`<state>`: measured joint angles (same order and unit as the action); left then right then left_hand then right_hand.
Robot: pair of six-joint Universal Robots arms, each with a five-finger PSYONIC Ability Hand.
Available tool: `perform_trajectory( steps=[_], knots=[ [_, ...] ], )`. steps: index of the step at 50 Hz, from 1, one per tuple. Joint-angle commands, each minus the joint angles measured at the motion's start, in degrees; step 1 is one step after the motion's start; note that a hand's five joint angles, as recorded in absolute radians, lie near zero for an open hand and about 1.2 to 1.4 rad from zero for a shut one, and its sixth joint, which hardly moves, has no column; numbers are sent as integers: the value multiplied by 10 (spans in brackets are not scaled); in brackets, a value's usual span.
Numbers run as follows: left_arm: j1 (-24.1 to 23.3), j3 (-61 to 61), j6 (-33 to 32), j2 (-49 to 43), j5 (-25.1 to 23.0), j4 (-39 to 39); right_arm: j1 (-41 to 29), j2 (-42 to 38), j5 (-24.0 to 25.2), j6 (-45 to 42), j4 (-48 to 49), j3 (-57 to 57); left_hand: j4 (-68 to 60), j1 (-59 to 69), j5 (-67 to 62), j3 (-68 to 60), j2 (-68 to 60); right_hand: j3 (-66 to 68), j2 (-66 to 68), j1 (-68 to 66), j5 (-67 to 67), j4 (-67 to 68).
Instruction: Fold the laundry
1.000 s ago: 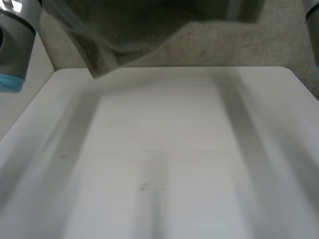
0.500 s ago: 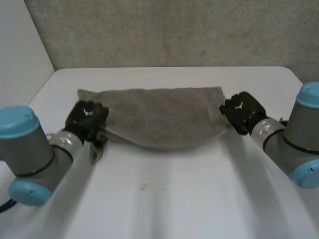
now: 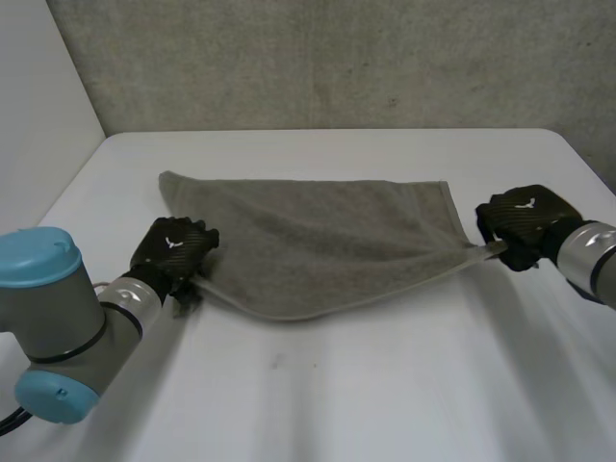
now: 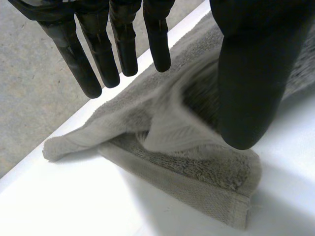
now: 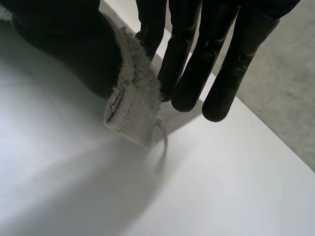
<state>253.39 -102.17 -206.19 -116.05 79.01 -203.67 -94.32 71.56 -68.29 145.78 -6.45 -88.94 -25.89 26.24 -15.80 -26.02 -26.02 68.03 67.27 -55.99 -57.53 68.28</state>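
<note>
The towel [image 3: 318, 241] lies doubled on the table [image 3: 385, 385], long axis 9 to 3 o'clock, one corner drawn out towards 3. The right hand [image 3: 525, 219] pinches that corner between thumb and straight fingers [image 5: 189, 73]. The left hand [image 3: 173, 248], at the 9 o'clock end, has its fingers [image 4: 103, 54] straight, gripping nothing. The first fold looks laid; next comes letting go and regripping for a crosswise fold

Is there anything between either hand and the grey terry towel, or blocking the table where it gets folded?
Nothing visible does. The right hand pinches the grey terry towel at its right corner; the left hand is right at its near left corner on the white table.
</note>
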Motion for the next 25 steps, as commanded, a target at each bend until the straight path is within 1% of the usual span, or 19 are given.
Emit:
perform_trajectory(
  steps=[1,6,8,11,13,14,16,17,19,25],
  knots=[
    [-4,19,5,-21,1,-8,37,1,-3,23,22,-3,-30,27,-31,-29,-29,120,127,-240,-125,117],
    [-5,32,34,-28,1,-8,40,1,-2,31,30,-15,-32,28,-33,-30,-30,120,127,-240,-125,117],
    [-6,37,68,-29,1,-7,40,1,-1,30,33,-25,-37,33,-38,-35,-35,120,127,-240,-125,117],
    [-6,40,88,-30,1,-3,40,1,-1,30,36,-29,-38,35,-39,-37,-37,120,127,-240,-125,117],
    [-9,43,125,-30,1,2,41,1,-2,30,46,-32,-40,37,-41,-39,-39,120,127,-240,-125,117],
    [-9,43,126,-30,1,2,41,1,-2,30,46,-32,-40,37,-41,-39,-39,120,127,-240,-125,117],
    [-15,38,156,-23,1,19,41,1,-2,30,57,-30,-40,37,-41,-39,-39,120,127,-240,-125,117],
    [-15,38,156,-23,1,19,41,1,-2,30,57,-30,-40,37,-41,-39,-39,120,127,-240,-125,117],
    [-30,34,172,-13,1,42,41,1,-2,31,64,-27,-35,32,-36,-34,-34,120,127,-240,-125,117],
    [-35,31,171,-9,4,49,40,2,-4,30,65,-23,-37,33,-38,-35,-35,120,127,-240,-125,117]
  ],
)
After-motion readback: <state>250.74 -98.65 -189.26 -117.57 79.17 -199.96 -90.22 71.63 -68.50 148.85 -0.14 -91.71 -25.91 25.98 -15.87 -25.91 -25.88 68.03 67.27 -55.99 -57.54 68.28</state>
